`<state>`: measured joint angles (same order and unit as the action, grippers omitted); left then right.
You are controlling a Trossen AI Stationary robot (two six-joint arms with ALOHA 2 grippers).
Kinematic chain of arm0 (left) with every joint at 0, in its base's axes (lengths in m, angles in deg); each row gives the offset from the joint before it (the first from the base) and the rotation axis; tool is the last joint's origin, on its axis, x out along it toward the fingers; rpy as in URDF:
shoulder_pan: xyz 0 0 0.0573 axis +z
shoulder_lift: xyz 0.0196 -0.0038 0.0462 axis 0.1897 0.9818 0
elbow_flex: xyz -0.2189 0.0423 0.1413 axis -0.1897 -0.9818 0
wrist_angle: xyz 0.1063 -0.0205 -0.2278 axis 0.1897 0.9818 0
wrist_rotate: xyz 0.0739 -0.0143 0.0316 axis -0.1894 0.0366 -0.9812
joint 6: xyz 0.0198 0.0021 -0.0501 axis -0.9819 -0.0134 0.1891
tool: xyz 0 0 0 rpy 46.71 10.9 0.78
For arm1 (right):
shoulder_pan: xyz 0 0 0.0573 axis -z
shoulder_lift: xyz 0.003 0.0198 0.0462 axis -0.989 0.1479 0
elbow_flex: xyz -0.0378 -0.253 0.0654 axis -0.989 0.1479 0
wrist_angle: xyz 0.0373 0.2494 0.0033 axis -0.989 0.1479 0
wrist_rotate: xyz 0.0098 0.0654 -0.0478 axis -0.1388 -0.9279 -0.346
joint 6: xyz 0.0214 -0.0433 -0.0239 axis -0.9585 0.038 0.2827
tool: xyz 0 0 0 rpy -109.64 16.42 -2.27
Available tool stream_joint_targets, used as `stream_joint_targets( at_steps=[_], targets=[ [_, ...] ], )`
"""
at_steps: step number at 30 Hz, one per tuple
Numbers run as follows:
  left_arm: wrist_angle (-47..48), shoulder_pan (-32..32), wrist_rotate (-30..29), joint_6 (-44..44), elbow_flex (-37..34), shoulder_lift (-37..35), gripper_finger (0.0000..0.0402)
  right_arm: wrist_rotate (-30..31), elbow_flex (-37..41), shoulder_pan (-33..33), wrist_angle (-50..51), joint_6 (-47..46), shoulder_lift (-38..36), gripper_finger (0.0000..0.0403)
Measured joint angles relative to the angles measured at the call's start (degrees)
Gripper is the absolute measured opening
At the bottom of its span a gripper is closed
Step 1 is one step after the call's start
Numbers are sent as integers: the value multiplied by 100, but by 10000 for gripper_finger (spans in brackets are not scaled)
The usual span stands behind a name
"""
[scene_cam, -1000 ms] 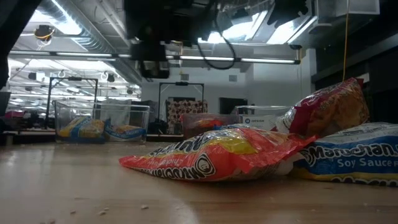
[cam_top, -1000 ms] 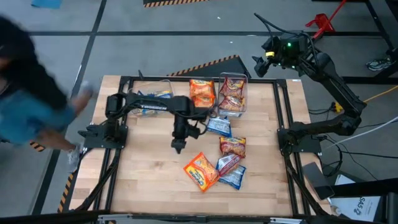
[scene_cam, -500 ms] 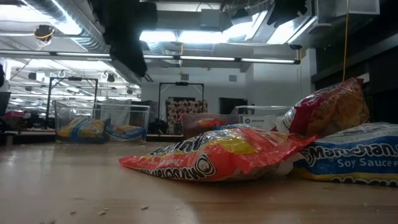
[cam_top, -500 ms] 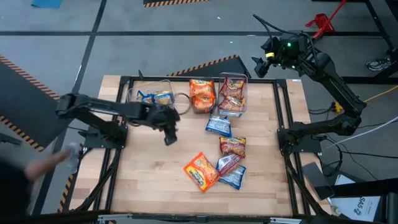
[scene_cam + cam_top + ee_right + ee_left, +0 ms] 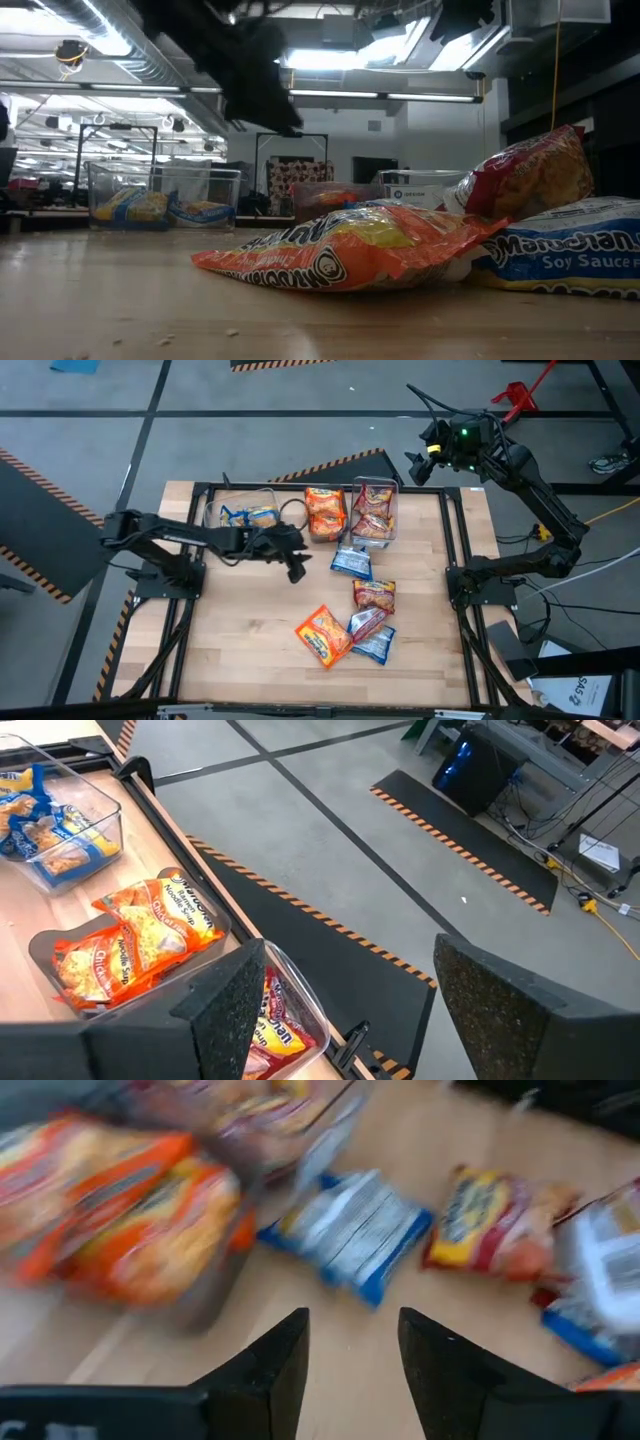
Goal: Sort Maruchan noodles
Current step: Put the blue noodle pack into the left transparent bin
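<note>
Left gripper (image 5: pixel 350 1370), fingers parted and empty, blue noodle packet (image 5: pixel 348 1232) just ahead; right gripper (image 5: pixel 340 1005) likewise spread, empty.

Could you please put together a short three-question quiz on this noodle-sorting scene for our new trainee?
1. True or false: the left gripper is holding a packet.
2. How many loose packets lie on the table outside the bins?
3. Which bin sits farthest toward the left arm's side: A) blue packets bin, B) orange packets bin, C) red packets bin?

Key
1. False; its jaws are open and empty.
2. Five.
3. A.
</note>
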<state>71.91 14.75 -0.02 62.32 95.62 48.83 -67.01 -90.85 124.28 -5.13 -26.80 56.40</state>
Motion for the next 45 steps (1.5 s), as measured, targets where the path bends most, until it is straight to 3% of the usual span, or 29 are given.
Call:
stream_joint_targets(
  at_steps=[6, 12, 24, 36, 45],
  targets=[
    [-1632, 477, 1699, -192, 2, 762, 187, 0, 0, 0, 35, -4, 0, 278],
    [-2002, 560, 2422, -148, 2, 1395, 223, -5, 0, 0, 248, 4, 0, 278],
    [-2377, 518, 1888, 699, 2, 2292, 266, -9, 0, 0, 393, 46, 0, 278],
    [-3806, 654, 1954, 1865, 2, 3032, 268, -15, 0, 0, 395, 133, 0, 278],
    [-3944, 682, 1731, 2796, 2, 3267, 268, -16, 0, 0, 399, 145, 0, 278]
  ],
)
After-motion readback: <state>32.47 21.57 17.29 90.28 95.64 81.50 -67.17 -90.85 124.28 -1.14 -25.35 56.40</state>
